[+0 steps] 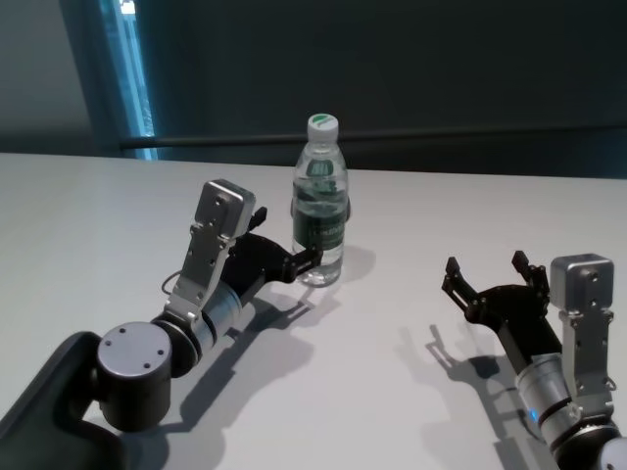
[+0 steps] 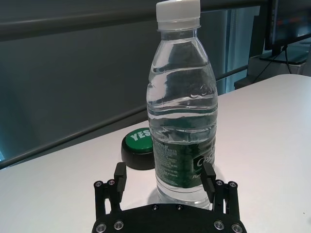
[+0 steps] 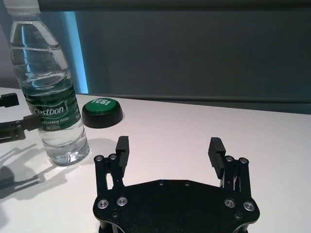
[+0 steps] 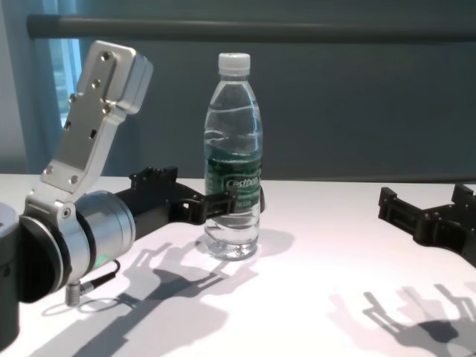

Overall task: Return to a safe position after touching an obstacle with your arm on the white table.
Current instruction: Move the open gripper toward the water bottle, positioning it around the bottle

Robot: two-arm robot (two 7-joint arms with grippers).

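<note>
The obstacle, a clear water bottle [image 1: 321, 196] with a white cap and dark green label, stands upright on the white table [image 1: 441, 225]. My left gripper [image 1: 312, 247] is open at the bottle's lower part. In the left wrist view the bottle [image 2: 182, 111] stands between the fingers [image 2: 119, 177]. One fingertip is at the bottle's side and the other is apart from it. My right gripper [image 1: 487, 272] rests open and empty over the table to the right, well away from the bottle.
A black push button with a green top [image 2: 138, 145] sits on the table just beyond the bottle, also seen from the right wrist as the button [image 3: 102, 111]. A dark wall and rail run behind the table's far edge.
</note>
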